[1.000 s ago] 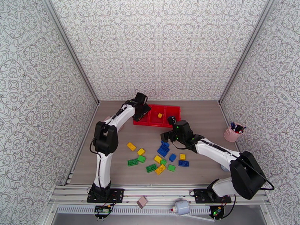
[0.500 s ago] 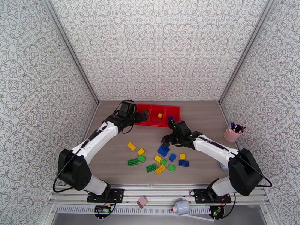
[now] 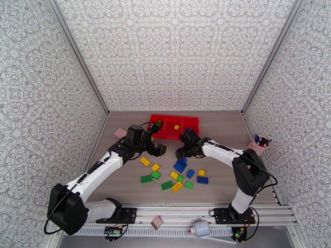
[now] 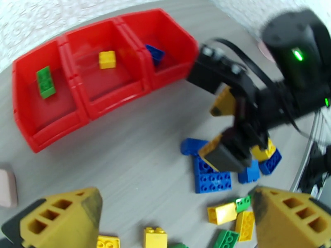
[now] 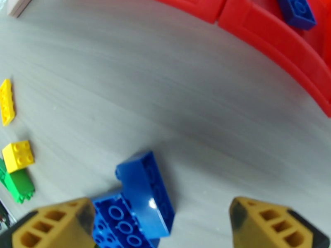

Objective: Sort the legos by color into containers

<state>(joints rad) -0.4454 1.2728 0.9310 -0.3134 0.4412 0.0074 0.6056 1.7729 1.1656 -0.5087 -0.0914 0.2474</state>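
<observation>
The right gripper (image 5: 161, 209) is spread wide and holds nothing. The blue brick (image 5: 145, 189) lies just under it, nearer one finger, with its long side pointing away between them. The left gripper (image 4: 173, 199), also wide and empty, is farther from it. The red tray (image 5: 265, 36) sits beyond.

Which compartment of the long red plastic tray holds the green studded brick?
The left-end compartment; the middle holds a yellow brick, the right a blue brick.

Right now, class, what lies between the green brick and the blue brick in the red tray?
A yellow brick, shown in the left wrist view.
</observation>
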